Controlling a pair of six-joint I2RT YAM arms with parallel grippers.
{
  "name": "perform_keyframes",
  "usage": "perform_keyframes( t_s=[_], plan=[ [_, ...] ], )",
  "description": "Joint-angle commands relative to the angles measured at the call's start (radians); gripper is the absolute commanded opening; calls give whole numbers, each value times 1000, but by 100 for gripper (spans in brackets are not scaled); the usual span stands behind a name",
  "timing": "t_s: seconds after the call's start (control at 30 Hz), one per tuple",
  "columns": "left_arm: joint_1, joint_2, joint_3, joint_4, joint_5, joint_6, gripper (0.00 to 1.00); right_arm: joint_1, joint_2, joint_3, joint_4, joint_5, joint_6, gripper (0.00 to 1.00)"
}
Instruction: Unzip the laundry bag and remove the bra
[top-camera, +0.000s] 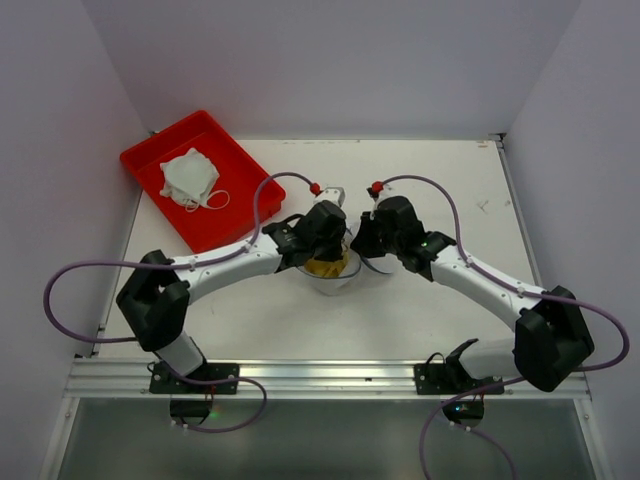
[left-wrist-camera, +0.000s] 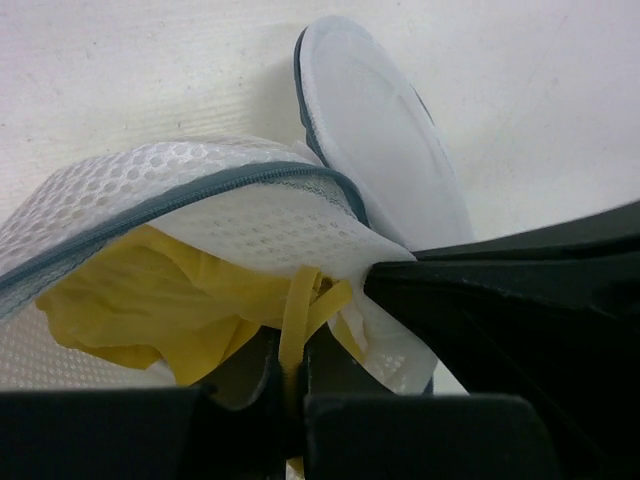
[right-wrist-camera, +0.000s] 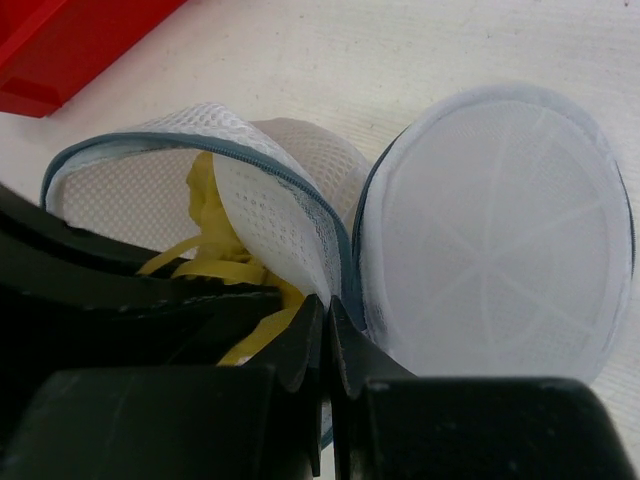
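Unzipping looks done; removal is the step in hand. The small round domed laundry bag of translucent white mesh with a grey zip line (left-wrist-camera: 210, 195) sits on the pale worktop (top-camera: 300, 320), directly at the fingertips of both hands and between them. Its flat round mesh lid flap (right-wrist-camera: 490, 235) is thrown back, beneath the right hand (right-wrist-camera: 328, 335), showing at its near side. That hand is pressed together on the bag's rim, seemingly where dome and flap join. The left hand (left-wrist-camera: 292, 385) is pinched on a thin yellow strap (left-wrist-camera: 298, 305) of the crumpled yellow fabric bra (left-wrist-camera: 150, 310), which lies inside the dome just ahead of its fingers. The mouth gapes toward the left hand. The bag is round, so it has no real long axis; dome and flap lie side by side across the right hand's view. Next move, as I judge: draw the strap back and up while the right hand anchors the mesh. A red plastic tray (top-camera: 228, 160) lies well off beyond the left hand.
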Motion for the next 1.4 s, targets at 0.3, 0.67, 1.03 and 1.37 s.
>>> perform_keyframes(
  t_s=[0.3,0.67,1.03,1.37],
  plan=[
    [2,-460,-147,232,203,168,0,6,34,-1,21,36,2,0],
    [274,-518,120,-72,-218,333,1,4,18,-10,-36,42,-4,0],
    [616,-15,343,-276,-249,435,0,6,7,-22,-21,40,-2,0],
    [690,436,633,-422,-173,421,17,6,18,-24,-19,33,-16,1]
  ],
)
